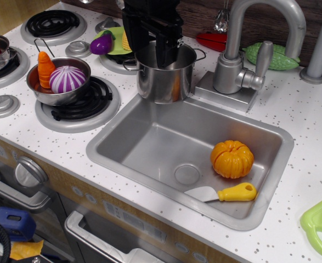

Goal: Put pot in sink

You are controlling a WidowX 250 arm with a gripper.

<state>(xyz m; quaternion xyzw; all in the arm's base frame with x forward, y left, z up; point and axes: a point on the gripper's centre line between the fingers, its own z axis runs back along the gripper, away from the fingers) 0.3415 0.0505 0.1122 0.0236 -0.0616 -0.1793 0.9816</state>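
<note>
Pot (163, 76) stands on the tabletop (309, 120) at the sink's back-left rim, outside the basin. Sink (150, 137) holds an orange pumpkin (232, 159) and a yellow-handled knife (222, 193). Black pincer (152, 41) reaches into the pot's mouth; it is open and not clamping anything.

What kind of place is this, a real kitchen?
Most likely a toy play kitchen, not a real one. The stove burners look moulded, the pumpkin in the sink looks plastic, and so does the chunky faucet. A black end effector is at the steel pot.
</note>
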